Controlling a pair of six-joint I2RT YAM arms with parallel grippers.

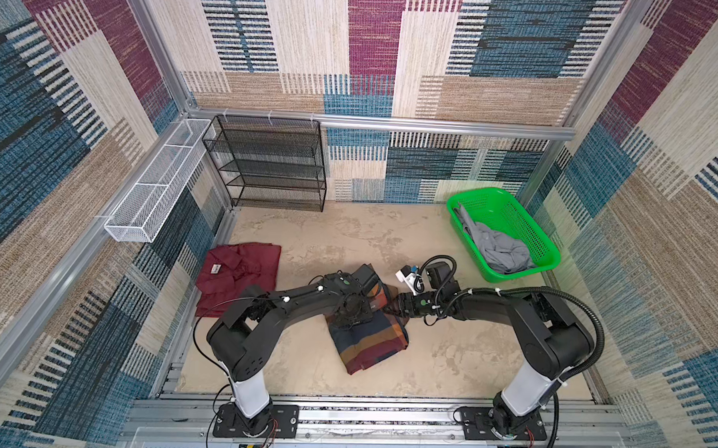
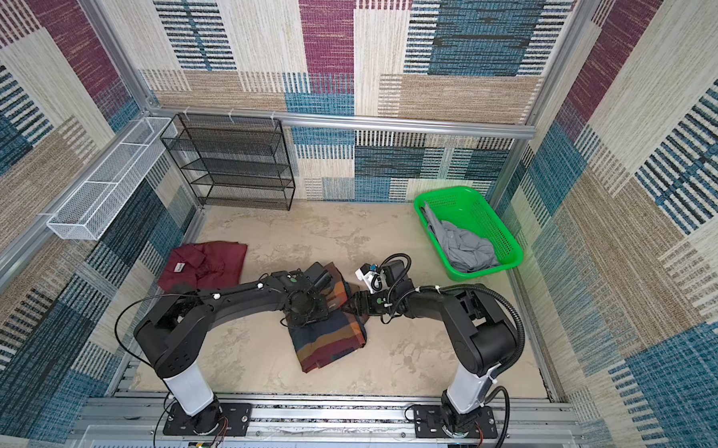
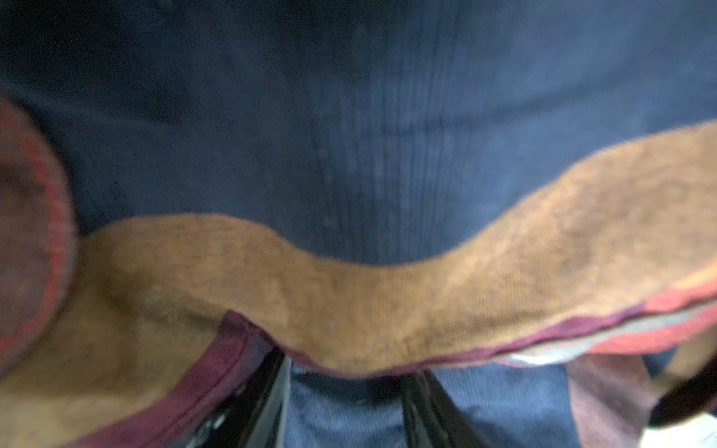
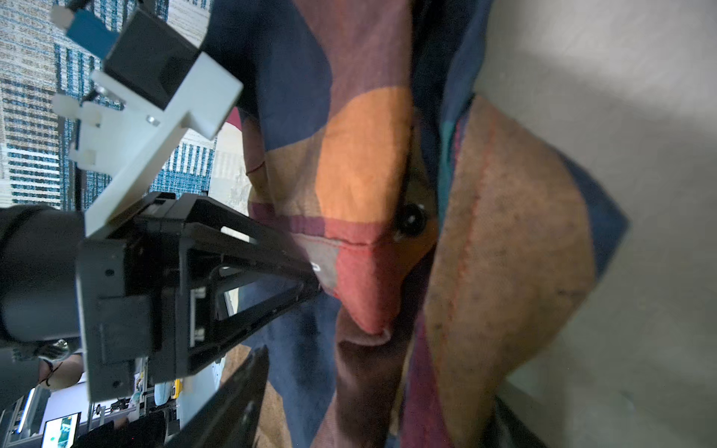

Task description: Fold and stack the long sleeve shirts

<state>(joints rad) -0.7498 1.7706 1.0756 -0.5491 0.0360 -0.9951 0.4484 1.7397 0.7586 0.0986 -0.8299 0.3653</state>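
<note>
The plaid shirt (image 1: 368, 346) (image 2: 327, 344) lies partly folded mid-table. My left gripper (image 1: 355, 320) (image 3: 349, 388) points down onto it, shut on a thick fold of its cloth; the right wrist view shows that left gripper (image 4: 316, 277) pinching a red-and-grey hem. My right gripper (image 1: 393, 307) (image 4: 382, 380) reaches in at the shirt's right edge, jaws wide apart with loose folds between them, so open. Folded flat at the left lies the maroon shirt (image 1: 238, 274) (image 2: 205, 264) with a white label. The grey shirt (image 1: 498, 247) (image 2: 464, 246) sits crumpled in the basket.
A green plastic basket (image 1: 513, 273) stands at the back right. At the back left a black mesh rack (image 1: 268, 163) stands against the wall. A white wire basket (image 1: 155, 191) hangs on the left wall. Bare beige tabletop (image 1: 447, 362) surrounds the plaid shirt.
</note>
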